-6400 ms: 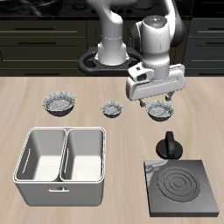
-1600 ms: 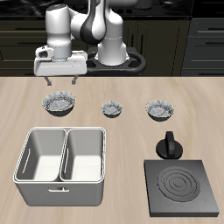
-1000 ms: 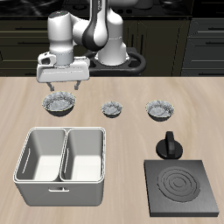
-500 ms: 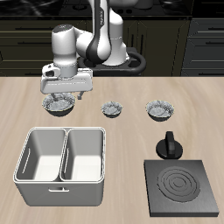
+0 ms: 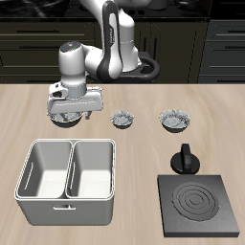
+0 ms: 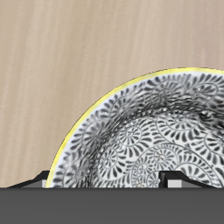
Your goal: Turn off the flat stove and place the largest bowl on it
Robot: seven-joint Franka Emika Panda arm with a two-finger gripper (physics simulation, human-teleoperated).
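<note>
While the flat stove (image 5: 198,205) is sitting at the table's front corner with its ring burner showing grey rather than red, which I judge to mean the heat is already off, the gripper (image 5: 69,114) is hanging directly over the largest bowl (image 5: 64,114) near the table's back edge, at the end of the row farthest from the stove. In the wrist view the largest bowl (image 6: 149,131) is filling the lower right of the frame, its yellow rim curving across and its patterned inside lying under the camera, with the two fingertips (image 6: 44,179) just peeking in at the frame's edge, one near the rim and the other over the inside, so the jaws are standing apart and are gripping nothing that I can see. Whether a finger is touching the rim I cannot tell. The two smaller bowls (image 5: 122,119) are sitting farther along the same row, apart from each other, and the white bin (image 5: 67,180) is lying between that row and the table's front edge, near the corner opposite the stove. The stove's black knob (image 5: 184,158) is standing just behind the slab. As I judge it, what is left is closing on the bowl's rim, lifting it, carrying it diagonally across the table and setting it on the burner.
</note>
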